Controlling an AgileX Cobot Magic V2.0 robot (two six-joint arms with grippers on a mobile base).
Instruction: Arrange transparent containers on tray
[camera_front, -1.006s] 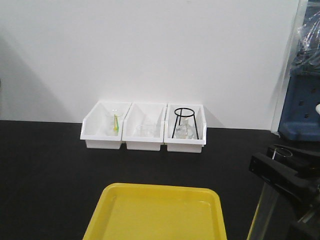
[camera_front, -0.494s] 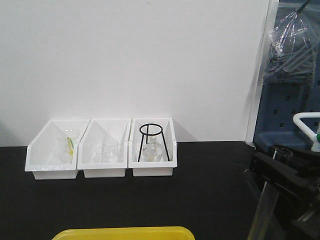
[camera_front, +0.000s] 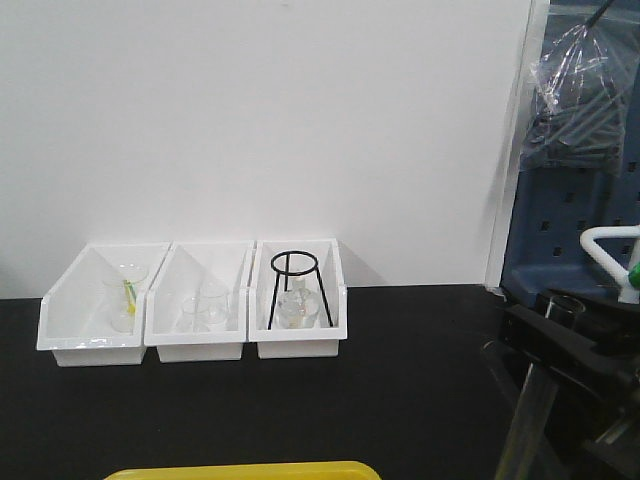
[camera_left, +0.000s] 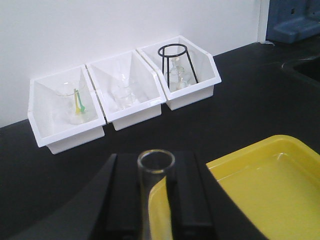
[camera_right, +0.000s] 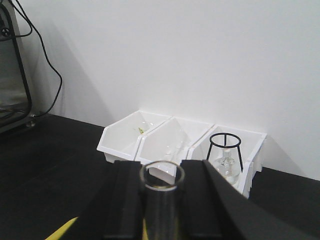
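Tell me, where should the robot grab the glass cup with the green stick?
Probably by its outside wall just under the rim, coming down from above. The glass cup stands upright in the left white box, whose tall walls block the sides, and the green stick leans inside it.

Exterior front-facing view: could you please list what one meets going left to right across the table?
Left white bin, middle white bin, right white bin with black tripod, glass tube in the right gripper.

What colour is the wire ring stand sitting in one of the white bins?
Black. The wire ring stand shows best in the left wrist view.
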